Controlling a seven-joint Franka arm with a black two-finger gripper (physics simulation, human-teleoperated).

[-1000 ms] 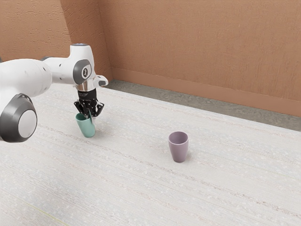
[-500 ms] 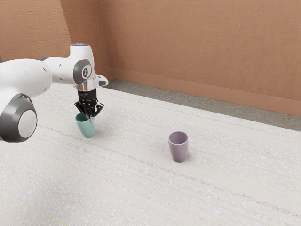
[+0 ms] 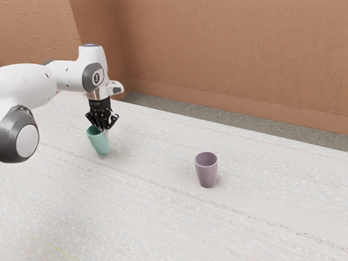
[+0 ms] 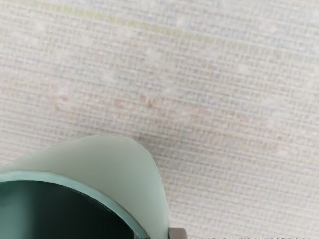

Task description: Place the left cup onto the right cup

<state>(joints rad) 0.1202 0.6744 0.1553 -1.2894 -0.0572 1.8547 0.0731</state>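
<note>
Gripper [image 3: 101, 125] of a white Franka arm [image 3: 32, 87] clenched on the rim of a teal cup [image 3: 100, 142], its black fingers pinching the cup's lip from two sides, near the far edge of a pale, woven-looking table [image 3: 163, 228]. In the exterior view the arm enters from nine o'clock and the hand points straight down, with the cup hanging directly below it at six o'clock. The teal cup is tilted: its mouth leans toward eleven o'clock and its base toward five o'clock. Whether the base touches the tabletop cannot be told.

Well apart from it, at about four o'clock from the teal cup, a mauve cup [image 3: 206, 169] stands upright on the table with its mouth open to the top, close to the middle of the exterior view. Seen from the mauve cup, the teal cup and the gripper lie at about ten o'clock.

Behind the table, at twelve o'clock, a strip of grey floor [image 3: 244, 122] runs along the foot of a brown, rough-textured wall [image 3: 228, 49].

From the wrist camera, the teal cup [image 4: 99, 164] looms just under the hand, showing its pale outer wall, bright rim and dark interior against the bare table surface [image 4: 209, 89].
</note>
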